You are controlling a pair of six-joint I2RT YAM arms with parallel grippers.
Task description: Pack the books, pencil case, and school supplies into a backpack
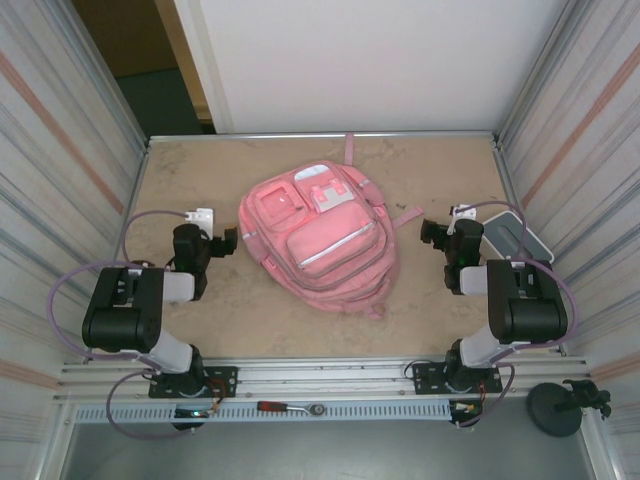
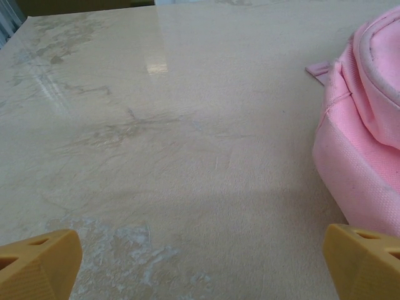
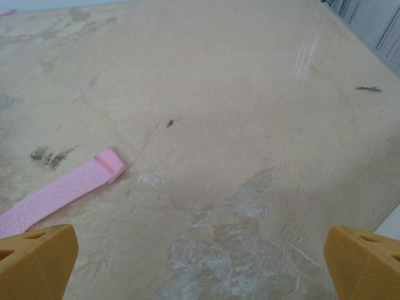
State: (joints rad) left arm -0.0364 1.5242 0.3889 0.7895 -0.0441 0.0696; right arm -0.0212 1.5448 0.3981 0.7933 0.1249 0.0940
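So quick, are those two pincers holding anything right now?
Left pincer: open, holding nothing.
Right pincer: open, holding nothing.

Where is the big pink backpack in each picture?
Top external: the backpack lies flat in the middle of the table.
Left wrist: the backpack's side runs down the right edge of the picture.
Right wrist: a pink strap, probably the backpack's, lies on the table at the lower left.
Shared landmark: the beige, marbled table top that it rests on.
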